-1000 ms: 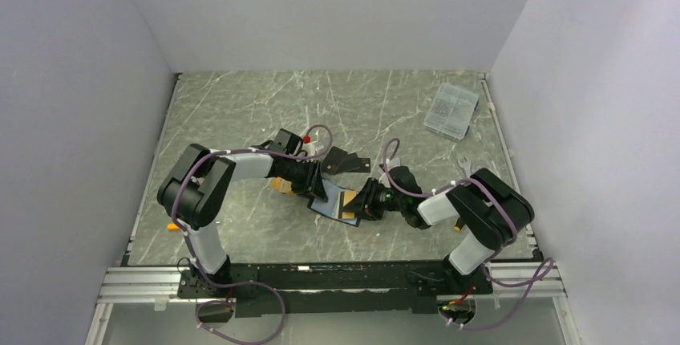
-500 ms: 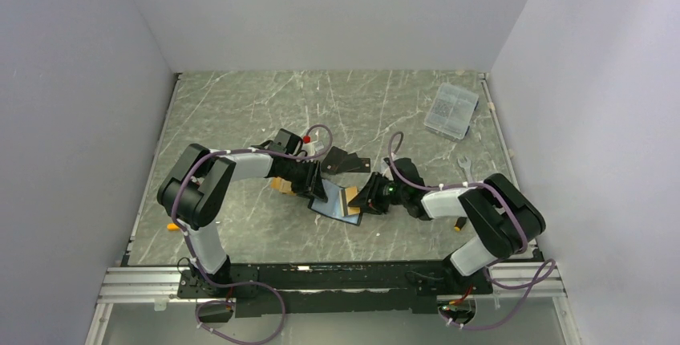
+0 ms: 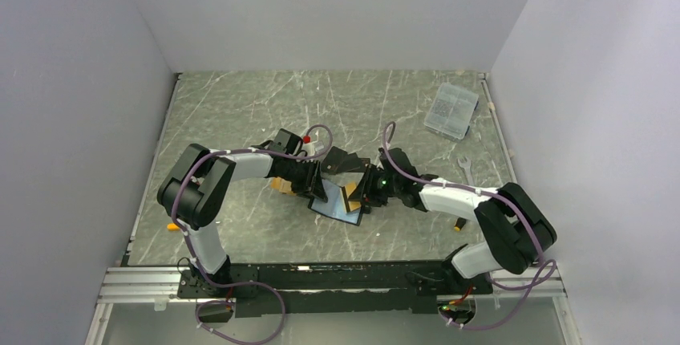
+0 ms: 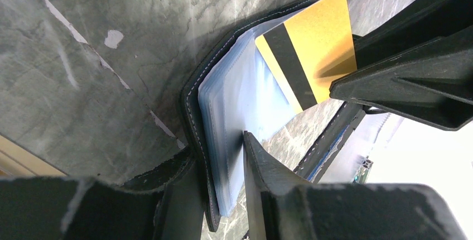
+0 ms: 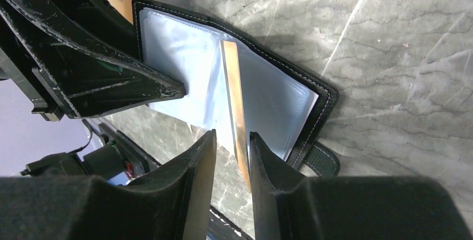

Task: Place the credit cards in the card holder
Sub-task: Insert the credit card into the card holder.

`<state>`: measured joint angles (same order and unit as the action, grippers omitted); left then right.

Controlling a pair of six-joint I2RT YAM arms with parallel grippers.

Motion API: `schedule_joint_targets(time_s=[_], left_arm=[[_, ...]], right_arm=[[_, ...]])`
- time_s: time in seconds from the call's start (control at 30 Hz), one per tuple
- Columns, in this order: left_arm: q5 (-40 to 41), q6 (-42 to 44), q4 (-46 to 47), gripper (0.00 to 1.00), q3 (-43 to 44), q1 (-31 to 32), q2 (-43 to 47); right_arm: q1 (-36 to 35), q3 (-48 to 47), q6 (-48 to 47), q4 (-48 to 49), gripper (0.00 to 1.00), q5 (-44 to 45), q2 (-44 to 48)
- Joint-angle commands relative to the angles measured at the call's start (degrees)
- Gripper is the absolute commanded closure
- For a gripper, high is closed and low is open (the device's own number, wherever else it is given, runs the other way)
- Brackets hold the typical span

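Observation:
The card holder (image 3: 331, 204) lies open on the table with its light blue lining up. My left gripper (image 3: 319, 190) is partly open around its left flap (image 4: 207, 156). The orange-gold card (image 3: 350, 195) stands on edge in the holder, with its black stripe showing in the left wrist view (image 4: 312, 50). My right gripper (image 3: 363, 193) straddles the card's outer end (image 5: 233, 89). Its jaws are slightly apart: the card rests against one finger and stands off the other. Two black cards (image 3: 341, 160) lie just behind the holder. The silver-grey card is hidden.
A clear plastic box (image 3: 451, 110) sits at the back right. A wrench (image 3: 465, 168) lies near the right arm. A tan flat item (image 3: 279, 186) and a red-capped bottle (image 3: 306, 140) lie by the left arm. The holder's snap tab (image 5: 321, 159) points outward.
My right arm has shifted, and its gripper has moved slightly up and toward the back. The orange-gold card has tilted and shifted slightly toward the back. The left arm has not moved.

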<state>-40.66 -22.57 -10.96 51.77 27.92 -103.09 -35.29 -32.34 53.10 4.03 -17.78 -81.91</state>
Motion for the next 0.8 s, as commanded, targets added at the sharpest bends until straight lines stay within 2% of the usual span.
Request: schedule_joint_targets(time_s=[0.0, 0.23, 0.6, 0.77], left_arm=[[1.4, 1.3, -0.1, 0.66, 0.3, -0.3, 1.2], [1.3, 1.2, -0.1, 0.66, 0.2, -0.2, 1.4], [0.9, 1.2, 0.1, 0.67, 0.1, -0.2, 1.8], [0.6, 1.1, 0.2, 0.67, 0.1, -0.2, 1.8]], right_arm=[[-0.8, -3.8, -2.7, -4.5, 0.69, 2.8, -0.6], [-6.5, -11.1, -4.2, -13.8, 0.71, 10.2, -3.5], [-7.2, -14.7, -5.4, -17.3, 0.71, 12.2, -4.4], [-6.9, -14.8, -5.1, -16.3, 0.78, 12.2, -4.2]])
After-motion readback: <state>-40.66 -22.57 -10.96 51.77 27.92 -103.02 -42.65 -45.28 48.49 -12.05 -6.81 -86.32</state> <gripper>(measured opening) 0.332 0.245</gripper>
